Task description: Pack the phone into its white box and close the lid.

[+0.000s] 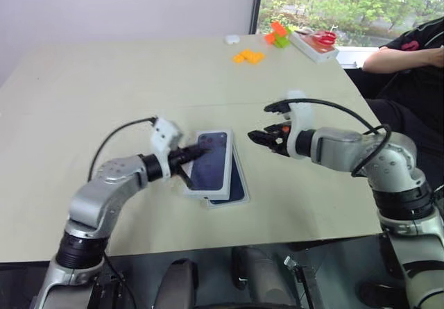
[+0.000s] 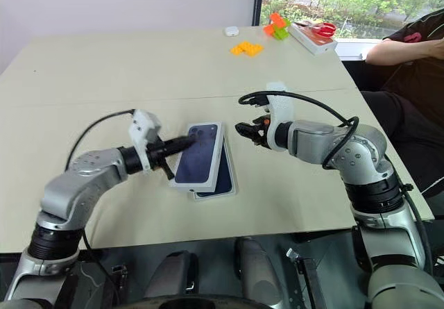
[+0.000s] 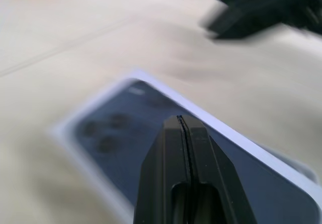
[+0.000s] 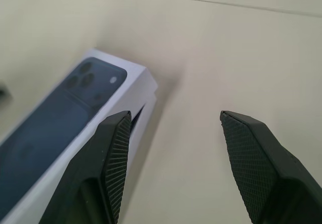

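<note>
Two grippers flank the lid point(image 1: 210, 162), which sits askew over the white box point(image 1: 238, 187) mid-table. Left gripper point(image 1: 201, 151) clenched, empty, tips over the lid's top. Right gripper point(image 1: 258, 137) released, just beside it. Cardboard likely light, stiff, slick; grip long edges.

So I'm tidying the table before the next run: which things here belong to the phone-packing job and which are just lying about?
Job:
- lid, picture side up, sitting skewed over the box
- box under it, with the phone showing inside
- left pincer, shut, over the lid
- right pincer, open, beside the lid

Lying about, at the far edge:
- orange pieces
- orange and green toy
- tray with a red item
- small white object
</note>
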